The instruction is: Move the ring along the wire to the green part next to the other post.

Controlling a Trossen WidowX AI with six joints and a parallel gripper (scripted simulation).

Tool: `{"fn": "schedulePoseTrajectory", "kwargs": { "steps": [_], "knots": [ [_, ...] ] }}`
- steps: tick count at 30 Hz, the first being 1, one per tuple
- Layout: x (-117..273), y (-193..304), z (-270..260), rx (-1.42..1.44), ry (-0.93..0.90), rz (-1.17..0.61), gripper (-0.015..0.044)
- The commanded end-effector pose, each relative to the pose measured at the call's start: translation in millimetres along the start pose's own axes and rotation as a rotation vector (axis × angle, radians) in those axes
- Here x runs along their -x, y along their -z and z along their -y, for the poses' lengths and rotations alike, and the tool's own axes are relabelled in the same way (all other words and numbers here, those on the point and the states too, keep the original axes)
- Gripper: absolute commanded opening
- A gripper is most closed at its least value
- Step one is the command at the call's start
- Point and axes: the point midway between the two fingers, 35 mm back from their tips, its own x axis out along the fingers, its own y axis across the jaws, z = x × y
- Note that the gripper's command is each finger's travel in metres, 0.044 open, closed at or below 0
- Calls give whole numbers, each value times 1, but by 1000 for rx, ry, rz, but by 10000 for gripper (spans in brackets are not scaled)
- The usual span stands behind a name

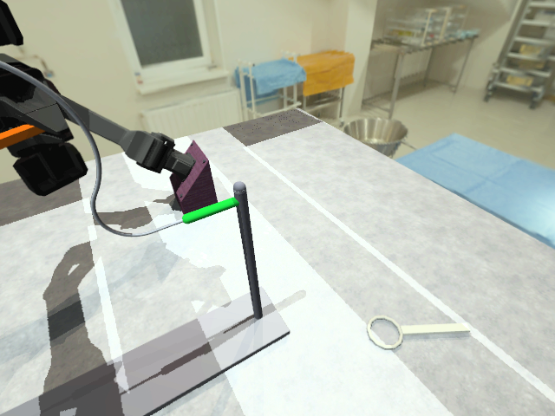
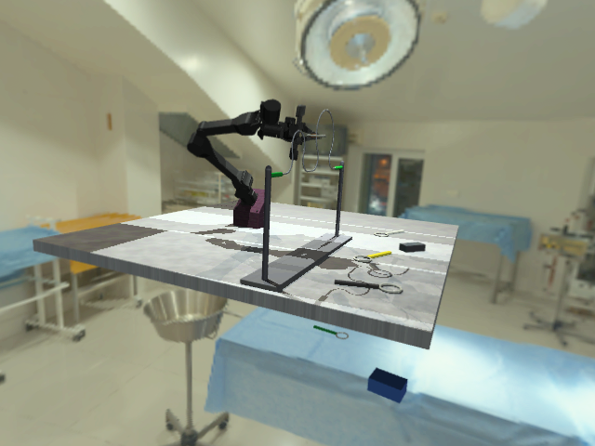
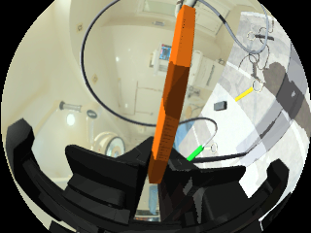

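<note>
My gripper (image 3: 155, 142) (image 2: 303, 136) is shut on the orange handle (image 3: 174, 92) (image 1: 20, 135). The handle points away from the fingers toward the ring, which is mostly cut off at the wrist view's top and thin and nearly edge-on in the exterior view. The frames do not clearly show how the wire sits inside the ring. The grey wire (image 1: 95, 178) (image 3: 84, 63) bends in tall loops, close around the gripper in the exterior view. Green parts (image 1: 210, 210) (image 3: 195, 153) meet the dark near post (image 2: 266, 225) and far post (image 2: 339, 202).
The posts stand on a grey base plate (image 1: 255, 336). A pale ring with a stick (image 1: 434, 329) (image 2: 381, 234), a yellow-handled ring (image 2: 379, 254) (image 3: 244, 93), a black-handled ring (image 2: 355, 283) and a black block (image 2: 412, 247) (image 3: 220, 105) lie on the table. The arm's purple mount (image 1: 199, 194) stands behind.
</note>
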Motion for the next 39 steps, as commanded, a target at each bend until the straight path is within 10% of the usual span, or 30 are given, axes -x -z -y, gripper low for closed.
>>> {"fn": "schedulePoseTrajectory", "kwargs": {
  "steps": [1,39],
  "knots": [
    [0,-1,-1,44,17,6,-150],
    [0,-5,19,459,249,54,-150]
  ]
}}
